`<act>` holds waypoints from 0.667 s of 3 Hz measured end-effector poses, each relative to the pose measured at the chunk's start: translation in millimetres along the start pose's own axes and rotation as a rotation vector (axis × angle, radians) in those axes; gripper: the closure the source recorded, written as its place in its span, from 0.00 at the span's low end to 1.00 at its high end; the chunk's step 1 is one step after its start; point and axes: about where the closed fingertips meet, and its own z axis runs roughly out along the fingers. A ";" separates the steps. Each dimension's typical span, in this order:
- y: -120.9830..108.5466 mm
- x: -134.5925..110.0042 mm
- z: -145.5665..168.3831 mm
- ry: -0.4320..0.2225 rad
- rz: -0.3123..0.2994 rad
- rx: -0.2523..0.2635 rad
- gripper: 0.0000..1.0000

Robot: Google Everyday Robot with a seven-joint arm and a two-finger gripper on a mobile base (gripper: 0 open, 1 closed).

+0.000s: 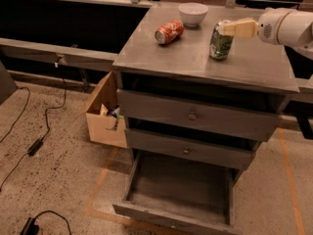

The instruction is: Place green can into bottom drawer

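Observation:
The green can (221, 44) stands upright on the grey cabinet top (181, 58), right of its middle and nearer the front than the back. My gripper (231, 28) reaches in from the right on a white arm and is level with the can's top, overlapping its upper rim. The bottom drawer (178, 190) is pulled out at floor level, and nothing shows in it. The two knobbed drawers above it are pushed in.
An orange-red can (168, 32) lies on its side on the cabinet top, left of the green can. A white bowl (192, 12) stands behind it. An open cardboard box (102, 124) sits on the floor left of the cabinet. Cables (34, 146) run across the floor at left.

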 end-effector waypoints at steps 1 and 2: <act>8.0 21.2 11.5 -0.034 0.032 0.013 0.00; 10.5 33.4 31.5 -0.074 0.043 0.015 0.00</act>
